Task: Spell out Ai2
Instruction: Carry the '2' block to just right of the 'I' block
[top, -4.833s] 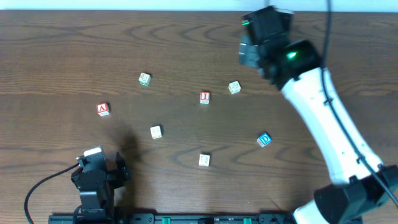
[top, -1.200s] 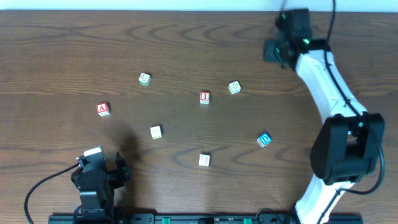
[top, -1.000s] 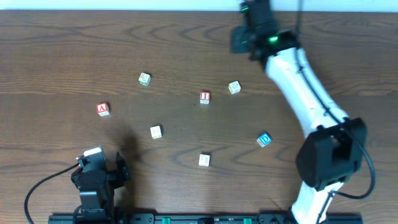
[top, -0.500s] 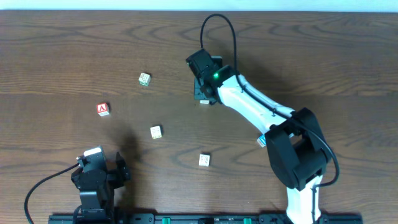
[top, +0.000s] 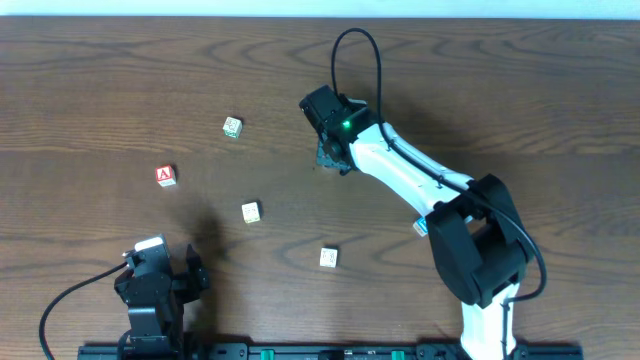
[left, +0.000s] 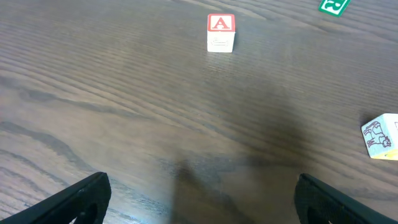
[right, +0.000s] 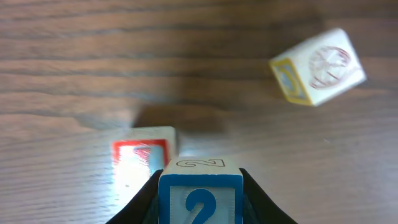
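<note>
My right gripper (right: 200, 205) is shut on the blue "2" cube (right: 200, 194), held just above the table. Right behind it lies a red-framed cube (right: 144, 163), its face washed out by glare, where the "I" cube lay. In the overhead view the right gripper (top: 330, 158) covers that spot, so neither cube shows there. The red "A" cube (top: 165, 176) sits far to the left and also shows in the left wrist view (left: 221, 31). My left gripper (top: 155, 285) rests at the near left edge, open (left: 202, 208) and holding nothing.
A green-faced cube (top: 232, 127) lies at the back left and pale cubes (top: 250, 212) (top: 328, 258) nearer the front. A pale cube with a yellow and blue face (right: 317, 65) sits just beyond the right gripper. The right arm partly hides the blue "D" cube (top: 420, 226).
The right arm swung from the far right back edge to the table's middle and came down over the "I" cube, hiding it and the pale cube beside it. The left arm stayed still.
</note>
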